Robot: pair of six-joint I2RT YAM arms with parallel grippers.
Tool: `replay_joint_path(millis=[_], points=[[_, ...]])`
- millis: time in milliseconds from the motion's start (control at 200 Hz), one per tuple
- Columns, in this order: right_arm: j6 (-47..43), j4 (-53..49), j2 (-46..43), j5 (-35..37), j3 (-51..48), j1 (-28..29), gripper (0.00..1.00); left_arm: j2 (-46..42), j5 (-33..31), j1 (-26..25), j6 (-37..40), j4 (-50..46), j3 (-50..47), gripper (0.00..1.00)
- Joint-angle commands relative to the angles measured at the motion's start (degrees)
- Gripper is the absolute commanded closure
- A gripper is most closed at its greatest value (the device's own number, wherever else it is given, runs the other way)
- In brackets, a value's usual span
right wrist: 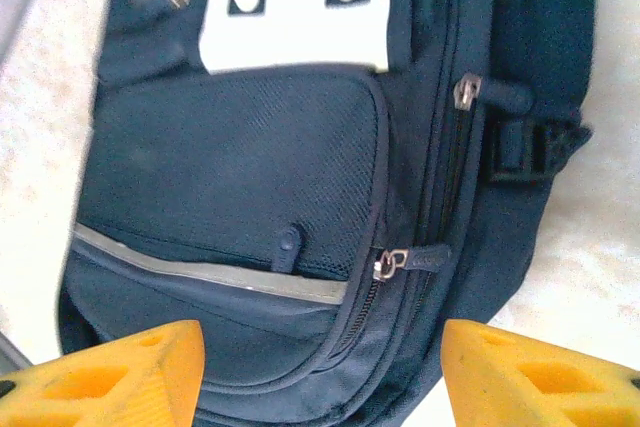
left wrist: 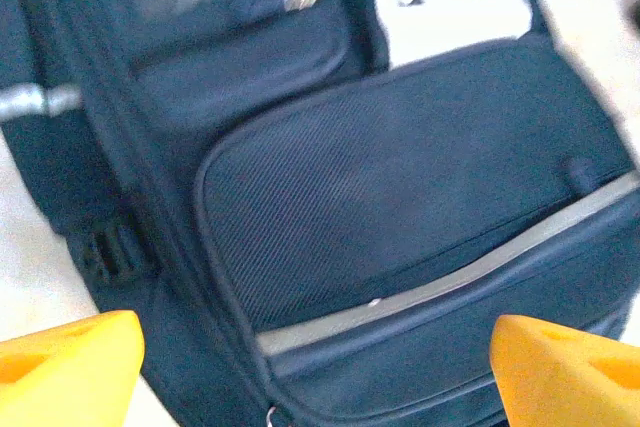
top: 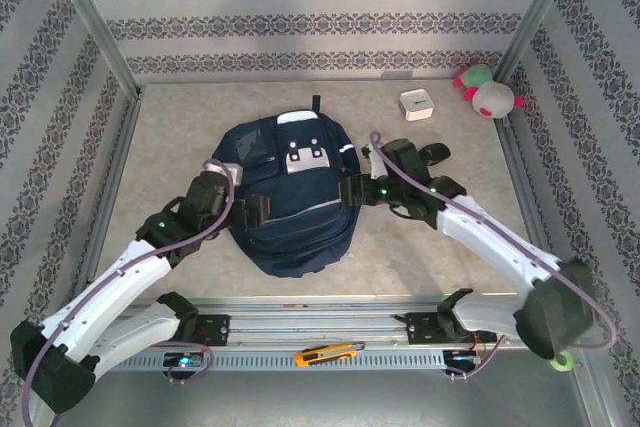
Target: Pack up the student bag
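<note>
Your left gripper (left wrist: 315, 362) and right gripper (right wrist: 320, 372) flank the student bag (top: 295, 197), both with fingers spread and nothing between them, probably poised to work its zips. The bag lies flat, front up, mid-table. Its main compartment looks zipped, though the wrist views are blurred, so any contents are hidden. Beyond it, a white box (top: 415, 105) and plush toy (top: 487, 92) sit far right.

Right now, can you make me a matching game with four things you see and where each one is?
Things: 1 student bag; 2 white box; 3 plush toy; 4 orange utility knife.
Places: A far right corner; B front edge; C in the middle; D just left of the plush toy.
Pairs: 1-C, 2-D, 3-A, 4-B.
</note>
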Motion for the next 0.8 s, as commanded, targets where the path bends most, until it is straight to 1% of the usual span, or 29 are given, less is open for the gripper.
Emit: replay_joint_path(millis=[0,65,145,185,260,345,435,535,570,670,794], points=[[-2.44,1.86,6.11,-5.2,1.69,0.59,0.38,0.12,0.09,0.79,-8.5,5.43,-5.53,0.11],[-3.37,2.17,10.24,-6.1,2.38,0.59,0.39,0.98,-0.64,0.82,-9.51,8.85,-8.65,0.12],[-3.44,3.84,14.77,-3.07,0.87,0.44,0.42,3.06,-3.5,0.86,-10.0,11.59,-11.48,0.13],[-2.52,6.09,16.98,-2.59,-0.56,0.21,0.44,4.52,-4.72,0.82,-9.82,12.9,-12.73,0.13],[-0.47,12.16,20.81,-4.75,-3.67,-0.45,0.48,7.55,-6.09,0.84,-8.94,16.43,-14.95,0.17],[1.44,17.45,23.83,-4.37,-6.91,-0.81,0.53,11.27,-5.3,0.83,-7.8,20.83,-16.64,0.24],[3.41,21.14,24.0,-2.85,-10.08,-0.97,0.54,14.97,-3.26,0.81,-6.41,24.68,-16.9,0.35],[5.49,24.38,22.26,-2.31,-13.27,-1.62,0.54,18.67,-2.65,0.38,-5.13,28.47,-16.15,0.48],[5.92,24.8,21.56,-1.97,-14.08,-2.01,0.54,19.89,-2.72,-0.1,-4.58,29.77,-15.48,0.51],[6.26,24.9,19.49,-1.43,-15.86,-3.83,0.54,24.15,-3.2,-2.03,-2.82,32.47,-12.72,0.53],[5.9,24.25,16.39,-1.35,-18.23,-7.43,0.54,30.12,-3.16,-4.3,-2.29,35.19,-8.42,0.52]])
